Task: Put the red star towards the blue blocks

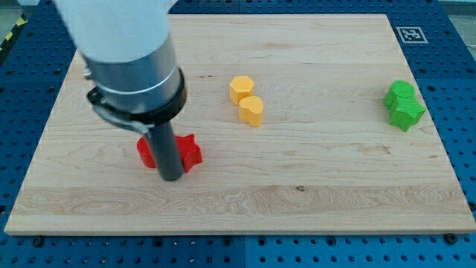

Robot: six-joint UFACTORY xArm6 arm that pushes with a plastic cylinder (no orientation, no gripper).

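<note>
My tip (172,177) rests at the view's-bottom edge of the red star (187,152), with a second red block (146,152) partly hidden behind the rod. There is no hand to open or close. No blue blocks show, so the push direction cannot be judged. Two yellow blocks (246,100) and two green blocks (403,106) sit well apart on the wooden surface (312,179).

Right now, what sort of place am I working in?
Likely a robotics lab bench: a wooden board lies on a blue perforated table, with a fiducial marker at the board's corner. My tip sits at the red star.
</note>
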